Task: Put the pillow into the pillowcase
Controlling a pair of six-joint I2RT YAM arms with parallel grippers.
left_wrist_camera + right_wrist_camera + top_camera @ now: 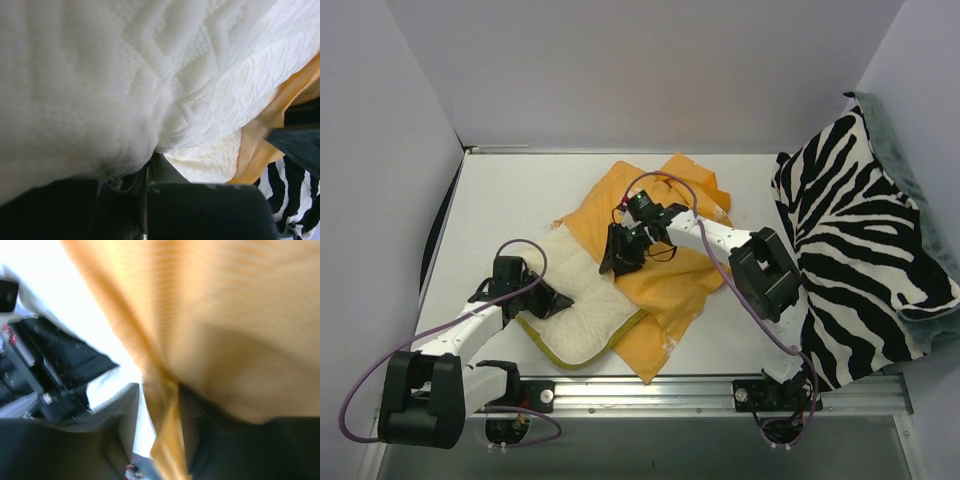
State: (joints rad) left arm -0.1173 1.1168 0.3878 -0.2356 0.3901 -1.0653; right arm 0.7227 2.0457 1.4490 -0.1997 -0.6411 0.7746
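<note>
Left wrist view has the left gripper (150,167) closed tight, its dark fingers (200,210) pinching a fold of the flat cream-white pillow with a bumpy quilted surface (100,75), which fills nearly the whole picture; beyond it show a strip of the large orange fabric pillowcase (260,145) and a corner of the black-and-white zebra-striped cushion (292,200). From the top external camera, the left gripper (552,300) sits at the pillow's left edge, and the pillow (582,315) lies flat on the white table (510,200), its yellow-green edge trim (570,361) running along the near side. The pillow's far right side meets the pillowcase (670,295); whether any of it is inside the case cannot be told. The right gripper (620,262) points down just where pillow and orange cloth meet. The right wrist picture is blurred, but the right gripper (172,390) stands partly open with orange pillowcase (240,315) cloth close to its fingers. The pillowcase is spread crumpled across the middle of the table, plain orange side up. The zebra-striped cushion (860,240) leans at the right side, well apart from the pillow.
</note>
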